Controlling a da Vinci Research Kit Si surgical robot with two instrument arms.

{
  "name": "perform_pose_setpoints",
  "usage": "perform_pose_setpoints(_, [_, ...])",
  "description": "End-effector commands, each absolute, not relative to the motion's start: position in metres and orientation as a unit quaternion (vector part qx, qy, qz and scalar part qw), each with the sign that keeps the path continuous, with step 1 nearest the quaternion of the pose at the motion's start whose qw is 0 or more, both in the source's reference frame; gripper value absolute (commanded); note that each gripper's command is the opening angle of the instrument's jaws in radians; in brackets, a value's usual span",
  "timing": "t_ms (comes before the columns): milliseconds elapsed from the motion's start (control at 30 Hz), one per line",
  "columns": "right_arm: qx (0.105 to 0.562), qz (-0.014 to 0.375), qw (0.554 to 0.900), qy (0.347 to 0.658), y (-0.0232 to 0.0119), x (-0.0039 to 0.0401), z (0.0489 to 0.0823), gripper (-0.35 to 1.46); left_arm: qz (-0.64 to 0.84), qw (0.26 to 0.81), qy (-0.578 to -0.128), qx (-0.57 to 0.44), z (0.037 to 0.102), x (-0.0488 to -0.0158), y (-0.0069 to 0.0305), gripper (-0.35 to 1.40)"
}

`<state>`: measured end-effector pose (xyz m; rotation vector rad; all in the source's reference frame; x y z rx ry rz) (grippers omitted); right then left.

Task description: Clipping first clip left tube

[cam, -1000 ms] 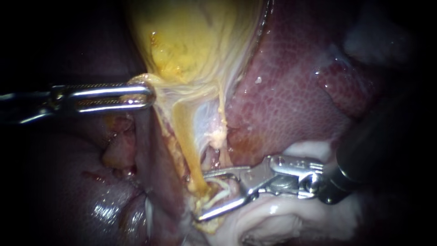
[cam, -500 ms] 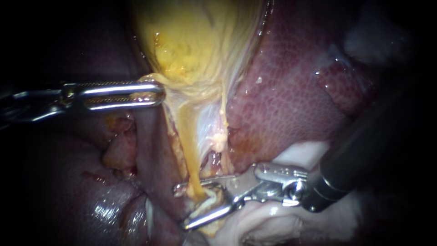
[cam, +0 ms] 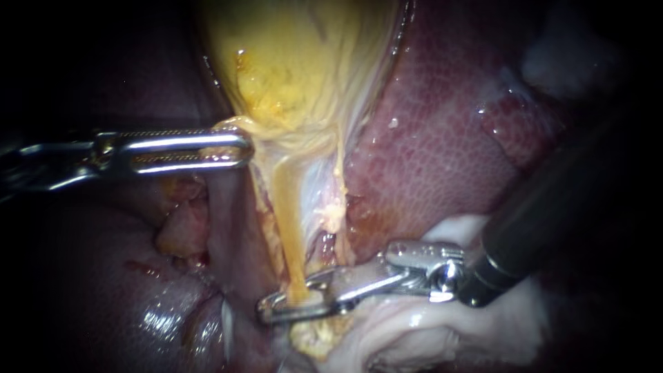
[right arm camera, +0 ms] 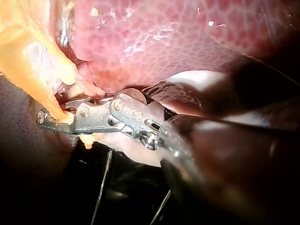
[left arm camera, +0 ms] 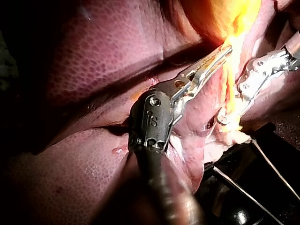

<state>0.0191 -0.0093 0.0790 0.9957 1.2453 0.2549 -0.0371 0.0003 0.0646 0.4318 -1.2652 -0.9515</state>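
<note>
The yellow gallbladder (cam: 297, 62) hangs in the upper middle and narrows into the yellow left tube (cam: 289, 228). A thinner pale strand (cam: 338, 186) runs to its right. My left instrument (cam: 238, 148) comes in level from the left, its slotted jaws shut on the gallbladder's lower edge; the left wrist view shows these jaws (left arm camera: 224, 51) pinching yellow tissue. My right instrument (cam: 273, 309) reaches in from the right, jaws pressed together across the foot of the left tube, the tube squeezed between them. Its jaws (right arm camera: 44, 118) show the same hold in the right wrist view.
Mottled red liver (cam: 442, 152) fills the right side, and darker liver (cam: 103, 276) lies at the lower left. Pale white tissue (cam: 414, 331) sits under the right instrument's shaft. Black bench with thin wires (left arm camera: 243, 187) shows beyond the tissue's edge.
My right instrument's open jaws slid leftward around the left tube and have closed on it. My left instrument shifted slightly right with the gallbladder edge.
</note>
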Motion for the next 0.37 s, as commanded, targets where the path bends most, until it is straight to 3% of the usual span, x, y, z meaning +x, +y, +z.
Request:
perform_pose_setpoints(33, [0.445, 0.114, 0.691, 0.558, -0.0094, 0.0192, 0.0789, -0.35, -0.424, 0.682, -0.564, 0.193, 0.0645, -0.0371, 0.0003, -0.35])
perform_pose_setpoints(367, [0.445, 0.115, 0.691, 0.558, -0.0093, 0.0191, 0.0789, -0.35, -0.423, 0.682, -0.565, 0.194, 0.0644, -0.0370, 0.0002, -0.35])
